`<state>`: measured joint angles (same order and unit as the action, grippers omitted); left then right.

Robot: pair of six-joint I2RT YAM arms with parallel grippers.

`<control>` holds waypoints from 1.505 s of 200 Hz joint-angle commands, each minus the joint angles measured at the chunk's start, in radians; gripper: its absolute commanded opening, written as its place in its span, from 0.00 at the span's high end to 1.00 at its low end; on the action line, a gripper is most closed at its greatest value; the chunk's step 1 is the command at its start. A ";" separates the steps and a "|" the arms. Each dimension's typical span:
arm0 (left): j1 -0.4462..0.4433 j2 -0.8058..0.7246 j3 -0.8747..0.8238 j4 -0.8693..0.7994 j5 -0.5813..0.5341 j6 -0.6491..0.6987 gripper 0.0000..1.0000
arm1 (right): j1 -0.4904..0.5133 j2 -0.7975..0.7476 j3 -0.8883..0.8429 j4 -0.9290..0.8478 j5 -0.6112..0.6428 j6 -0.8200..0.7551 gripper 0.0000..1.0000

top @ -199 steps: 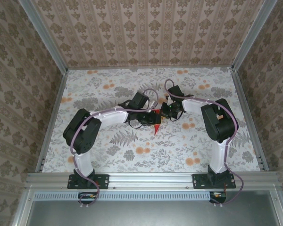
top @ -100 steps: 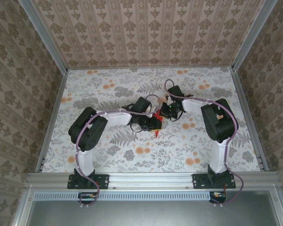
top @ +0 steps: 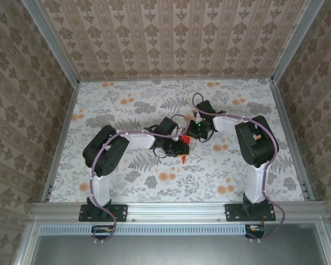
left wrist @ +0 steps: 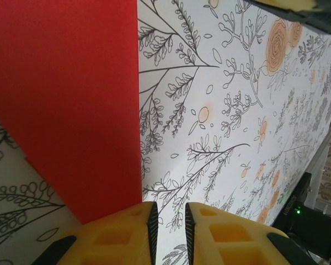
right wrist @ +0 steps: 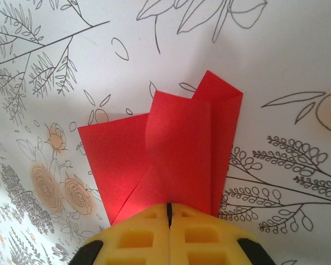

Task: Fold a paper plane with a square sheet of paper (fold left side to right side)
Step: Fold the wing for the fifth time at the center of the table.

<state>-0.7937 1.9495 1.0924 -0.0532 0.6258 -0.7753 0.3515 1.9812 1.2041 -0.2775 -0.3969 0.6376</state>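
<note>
Top view: I'm working mid-fold, with the red paper lying at centre frame between the left gripper and the right gripper

Left wrist: the jaws are standing slightly apart, holding nothing, beside the smooth matte sheet filling the upper left

Right wrist: the jaws are sitting closed tight at the layered, creased paper's lower edge (pinching or pressing, I cannot tell); next I'm judging that the puffed flap needs flattening

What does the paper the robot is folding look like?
Find the flowery tablecloth, then its middle, where the left arm and right arm meet. The folded sheet of bright red paper lies there. It is solid red and sharp-edged, unlike the small pale orange printed flowers.
</note>
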 commanded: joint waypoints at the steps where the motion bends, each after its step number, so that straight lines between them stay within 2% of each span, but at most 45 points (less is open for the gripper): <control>1: -0.015 0.026 -0.020 -0.010 -0.001 -0.023 0.77 | 0.000 0.030 -0.026 -0.110 0.038 -0.019 0.95; 76: -0.048 0.040 -0.016 -0.125 -0.076 -0.030 0.79 | -0.004 -0.030 -0.029 -0.024 -0.012 -0.032 0.95; 97: -0.053 0.043 -0.028 -0.128 -0.089 -0.041 0.81 | -0.012 -0.083 -0.044 0.042 -0.041 -0.030 0.95; 113: -0.057 0.043 -0.044 -0.112 -0.089 -0.048 0.83 | -0.017 -0.147 -0.075 0.095 -0.055 -0.037 1.00; 141: -0.068 0.047 -0.053 -0.103 -0.095 -0.042 0.84 | -0.020 -0.253 -0.130 0.099 -0.057 -0.076 1.00; 175: -0.071 0.043 -0.056 -0.094 -0.098 -0.045 0.85 | -0.012 -0.299 -0.221 0.117 -0.122 -0.070 1.00; 211: -0.071 0.040 -0.053 -0.104 -0.101 -0.045 0.86 | 0.011 -0.259 -0.252 0.174 -0.173 -0.040 1.00; 301: -0.071 0.038 -0.051 -0.114 -0.103 -0.044 0.86 | 0.030 -0.155 -0.234 0.181 -0.148 -0.040 1.00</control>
<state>-0.8459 1.9514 1.0744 -0.0673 0.5552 -0.8429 0.3603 1.7962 0.9588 -0.1017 -0.5320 0.6014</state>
